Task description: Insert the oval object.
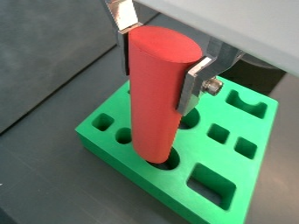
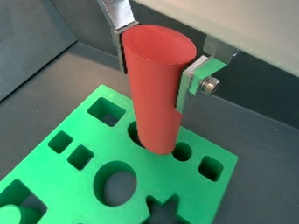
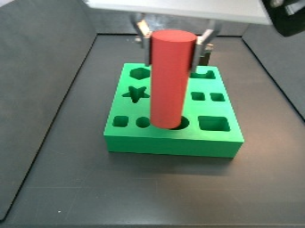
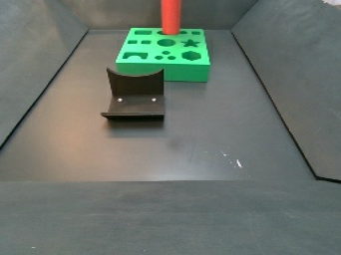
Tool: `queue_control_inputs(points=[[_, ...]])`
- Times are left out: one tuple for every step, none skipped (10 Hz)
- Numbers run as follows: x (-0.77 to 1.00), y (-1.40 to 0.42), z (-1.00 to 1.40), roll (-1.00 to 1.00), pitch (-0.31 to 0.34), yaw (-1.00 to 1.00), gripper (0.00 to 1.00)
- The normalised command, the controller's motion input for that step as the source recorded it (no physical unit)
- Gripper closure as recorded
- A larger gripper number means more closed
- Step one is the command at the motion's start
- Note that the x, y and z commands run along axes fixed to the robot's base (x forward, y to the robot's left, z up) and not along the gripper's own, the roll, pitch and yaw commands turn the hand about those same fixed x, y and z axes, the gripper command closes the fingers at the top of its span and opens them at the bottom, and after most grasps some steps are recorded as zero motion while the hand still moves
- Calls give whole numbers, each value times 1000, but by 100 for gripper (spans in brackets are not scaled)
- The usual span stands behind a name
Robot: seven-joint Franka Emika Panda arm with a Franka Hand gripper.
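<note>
The oval object, a tall smooth red peg [image 1: 158, 105], is held upright with its lower end just above the green block [image 1: 176, 188]. My gripper [image 1: 156, 80] is shut on the peg near its flat oval top, one silver finger on each side. Both wrist views show this; in the second one the peg [image 2: 155, 114] is held by the gripper [image 2: 153, 87] over the block [image 2: 193, 188]. In a side view the peg [image 3: 169, 80] is over the edge of the front-middle hole of the block [image 3: 173, 142], with the gripper [image 3: 174, 40] at its top. The peg [image 4: 170, 15] is cut off at the far end in the other.
The green block [image 4: 167, 70] has several other shaped holes, among them a star and squares. The dark L-shaped fixture [image 4: 134, 95] stands on the dark floor in front of the block. Dark walls enclose the floor on the sides and at the back.
</note>
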Motion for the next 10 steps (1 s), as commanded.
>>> queue_control_inputs(points=[[626,0,-366,14,71,-277,100],[343,0,-531,0,-47,-249,100],[251,-29,-583,0,-106,-214,100],[109,-37,-580,46,-143,-66,100],[63,-40,-603,73,-154,0,100],[0,-23,-517,109,-154,20,100],[0,-54,-383,157,-109,37,100],[0,-83,-323,146,-67,57,100],[0,-69,-260,87,-71,37,100],[0,-40,-231,17,-53,0,100]])
